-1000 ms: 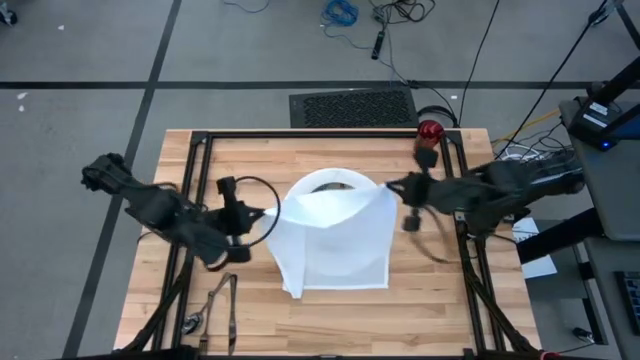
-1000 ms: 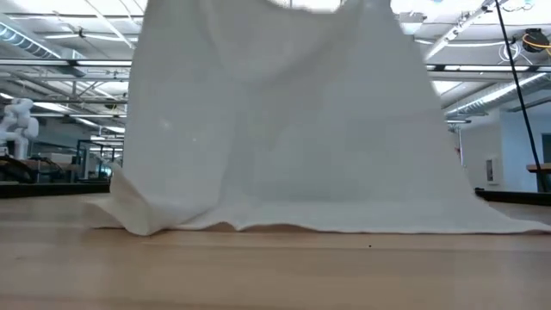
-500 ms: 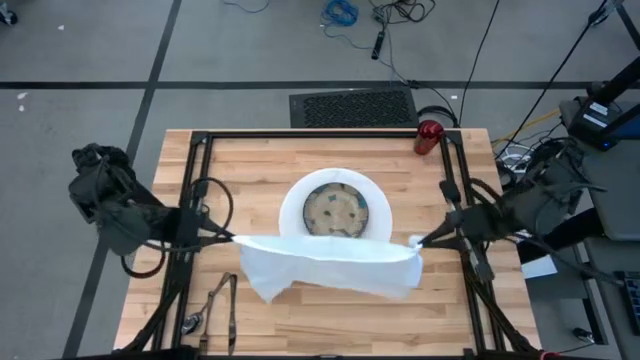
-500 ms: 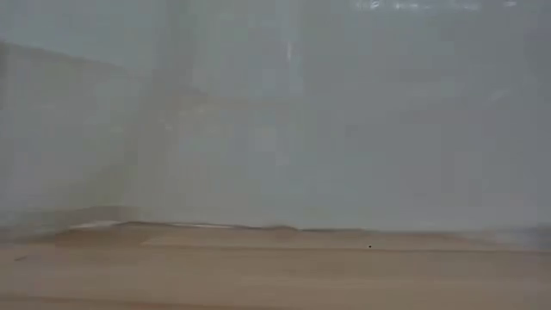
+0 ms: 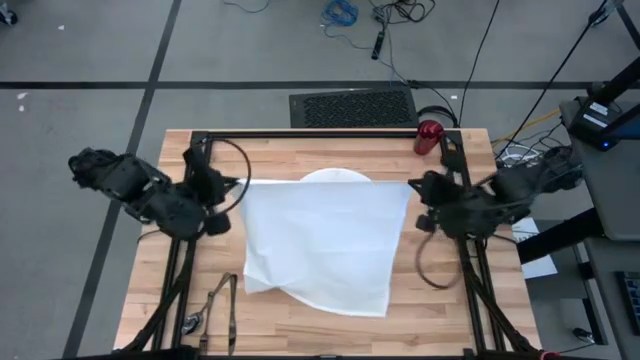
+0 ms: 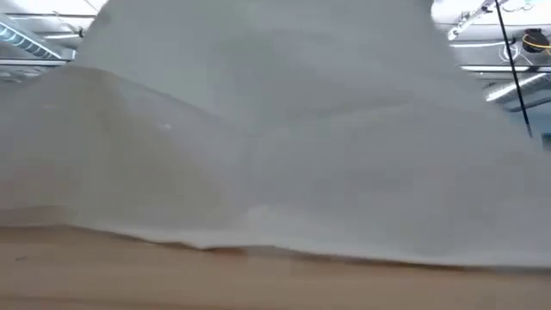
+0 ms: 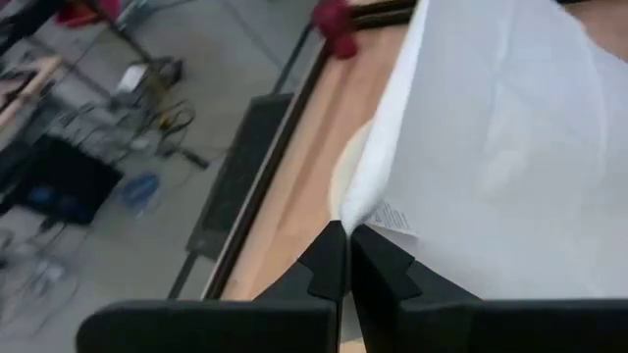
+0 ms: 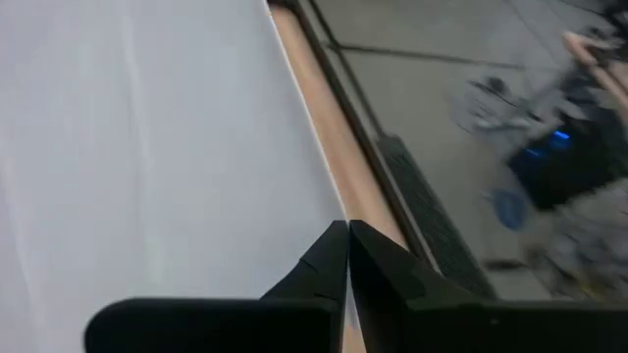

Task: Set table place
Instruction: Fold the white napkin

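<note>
A white cloth napkin (image 5: 325, 240) is spread over the middle of the wooden table (image 5: 450, 300), and its near edge (image 6: 258, 248) lies on the wood. It covers the white plate, of which only the far rim (image 5: 335, 172) shows; the bowl is hidden under it. My left gripper (image 5: 236, 185) is shut on the napkin's far left corner and my right gripper (image 5: 413, 190) on its far right corner. The red cup (image 5: 430, 134) stands at the far right. Dark cutlery (image 5: 215, 305) lies near the front left. My left gripper pinches the napkin's far left corner (image 7: 378, 218), beside a small label, between its two fingers. The fingers slant down from the table's left. The far edge is held raised while the rest drapes over the plate. My right gripper pinches the napkin's far right corner (image 8: 332, 218) between its two fingers, slanting down from the table's right. The corner is lifted, and the cloth runs fairly flat from it toward the left gripper.
A black metal frame (image 5: 320, 137) runs along the tabletop's far side and down both sides under the arms. Bare wood lies near the front right (image 5: 440, 320). Cables and a dark grille (image 5: 352, 107) lie on the floor beyond the far edge.
Both grippers drew the napkin toward the near edge and apart, pulling it into a taut strip that bared the plate and bowl. They then swung toward the far edge, and the cloth spread out flat over plate and bowl. Both stayed shut on their corners.
</note>
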Action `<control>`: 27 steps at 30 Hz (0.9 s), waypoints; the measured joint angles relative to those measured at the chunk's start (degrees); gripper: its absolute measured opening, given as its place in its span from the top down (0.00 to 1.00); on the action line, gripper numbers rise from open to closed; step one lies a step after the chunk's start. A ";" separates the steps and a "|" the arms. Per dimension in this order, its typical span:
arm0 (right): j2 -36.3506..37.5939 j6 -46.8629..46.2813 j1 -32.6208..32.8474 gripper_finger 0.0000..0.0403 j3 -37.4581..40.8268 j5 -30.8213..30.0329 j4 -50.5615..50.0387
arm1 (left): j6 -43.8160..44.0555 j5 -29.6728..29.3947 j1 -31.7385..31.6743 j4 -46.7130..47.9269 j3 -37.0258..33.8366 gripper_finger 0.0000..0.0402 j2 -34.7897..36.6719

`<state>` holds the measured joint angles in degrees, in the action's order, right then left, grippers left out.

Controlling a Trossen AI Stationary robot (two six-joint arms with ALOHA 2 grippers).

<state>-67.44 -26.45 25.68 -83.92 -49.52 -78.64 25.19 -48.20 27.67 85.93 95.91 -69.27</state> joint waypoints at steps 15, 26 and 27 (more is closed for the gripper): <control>0.00 21.79 -21.79 1.00 19.17 0.03 23.41 | -23.38 10.78 -26.51 -33.35 -25.22 1.00 -2.40; 2.21 26.30 -25.00 1.00 14.62 2.08 22.13 | -27.49 12.18 -29.95 -32.32 -19.04 1.00 -0.68; 2.38 26.00 -24.98 1.00 14.61 3.75 22.46 | -26.88 12.98 -29.91 -32.28 -19.03 1.00 -0.28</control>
<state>-65.06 -0.45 0.70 -69.31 -45.77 -56.18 -1.69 -35.23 -2.24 53.65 76.88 -69.55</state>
